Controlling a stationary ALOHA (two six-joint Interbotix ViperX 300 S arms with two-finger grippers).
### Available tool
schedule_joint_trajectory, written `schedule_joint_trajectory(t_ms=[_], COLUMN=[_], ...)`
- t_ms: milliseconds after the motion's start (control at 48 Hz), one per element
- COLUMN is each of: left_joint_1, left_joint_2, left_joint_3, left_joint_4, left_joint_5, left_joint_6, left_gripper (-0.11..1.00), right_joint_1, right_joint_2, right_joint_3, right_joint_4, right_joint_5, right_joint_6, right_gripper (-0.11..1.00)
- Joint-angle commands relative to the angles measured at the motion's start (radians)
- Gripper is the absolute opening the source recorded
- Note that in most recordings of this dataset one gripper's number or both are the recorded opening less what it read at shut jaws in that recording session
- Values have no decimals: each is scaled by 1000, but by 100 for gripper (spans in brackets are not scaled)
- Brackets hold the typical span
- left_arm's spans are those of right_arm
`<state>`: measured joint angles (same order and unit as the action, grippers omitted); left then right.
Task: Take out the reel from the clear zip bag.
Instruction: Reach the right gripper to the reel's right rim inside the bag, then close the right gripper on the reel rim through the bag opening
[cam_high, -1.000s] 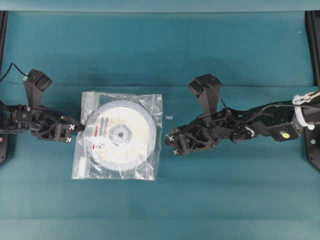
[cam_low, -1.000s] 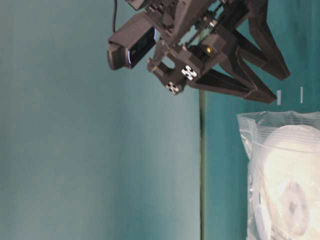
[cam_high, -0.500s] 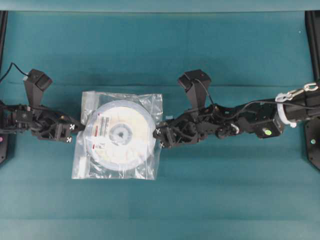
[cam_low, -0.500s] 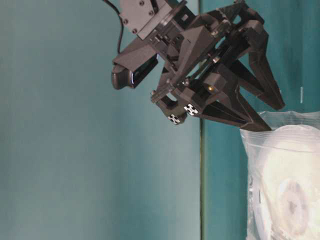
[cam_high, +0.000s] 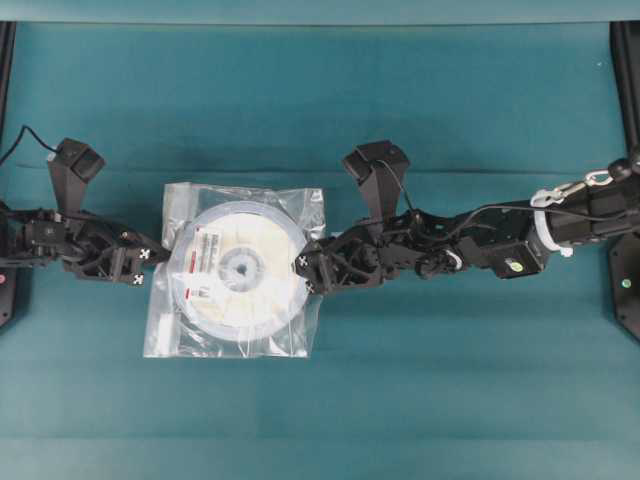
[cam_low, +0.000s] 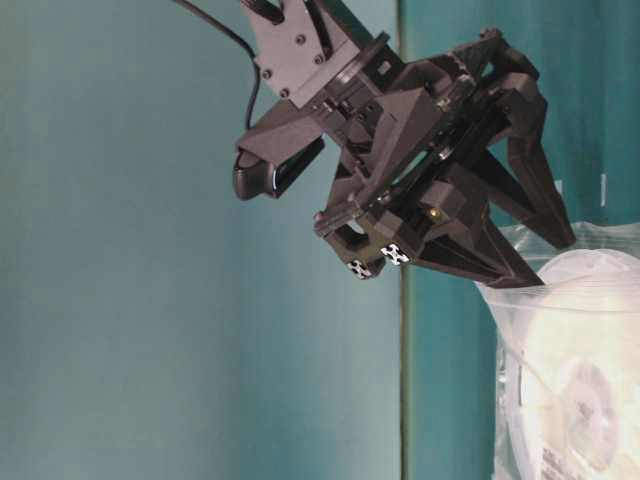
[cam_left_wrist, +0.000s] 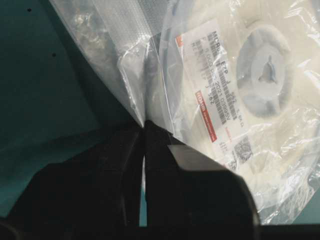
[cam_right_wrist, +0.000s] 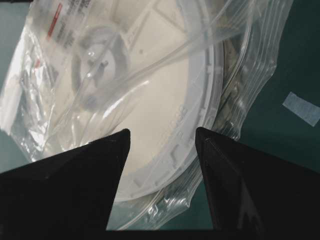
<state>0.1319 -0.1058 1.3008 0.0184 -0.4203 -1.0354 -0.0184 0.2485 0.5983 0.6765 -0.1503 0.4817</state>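
Note:
The clear zip bag (cam_high: 300, 335) lies flat on the teal table with the reel (cam_high: 240, 268) inside it, red-and-white label up. At the bag's left edge, my left gripper (cam_high: 150, 262) is shut on a fold of the film (cam_left_wrist: 145, 117). The label (cam_left_wrist: 210, 85) and the grey hub (cam_left_wrist: 262, 65) show just past the closed tips. My right gripper (cam_high: 305, 272) is open at the bag's right edge. Its two fingertips (cam_right_wrist: 125, 134) straddle the reel's rim (cam_right_wrist: 200, 100) through the film, and one tip (cam_low: 540, 285) meets the bag's edge (cam_low: 500, 300).
A small strip of pale tape (cam_right_wrist: 302, 107) lies on the table just right of the bag. Dark frame posts stand at the table's far left (cam_high: 5, 60) and far right (cam_high: 625, 80). A seam (cam_high: 480, 172) runs across the teal cloth behind the bag.
My right arm has reached left, bringing its open gripper from beside the bag onto the bag's right edge. The left gripper and the bag have not moved.

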Motion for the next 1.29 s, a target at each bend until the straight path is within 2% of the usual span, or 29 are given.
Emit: schedule_joint_trajectory(t_ms=[0, 1271], left_joint_1=[-6, -6], left_joint_2=[29, 35], left_joint_3=[-25, -37], left_joint_4=[5, 3], left_joint_5=[6, 14], left_joint_6=[2, 0], left_gripper=[-4, -4], right_joint_1=[-3, 2], right_joint_2=[-6, 48], right_joint_3=[-9, -48], right_joint_4=[9, 20], right_joint_5=[-17, -48], right_joint_6=[8, 5], right_gripper=[77, 77])
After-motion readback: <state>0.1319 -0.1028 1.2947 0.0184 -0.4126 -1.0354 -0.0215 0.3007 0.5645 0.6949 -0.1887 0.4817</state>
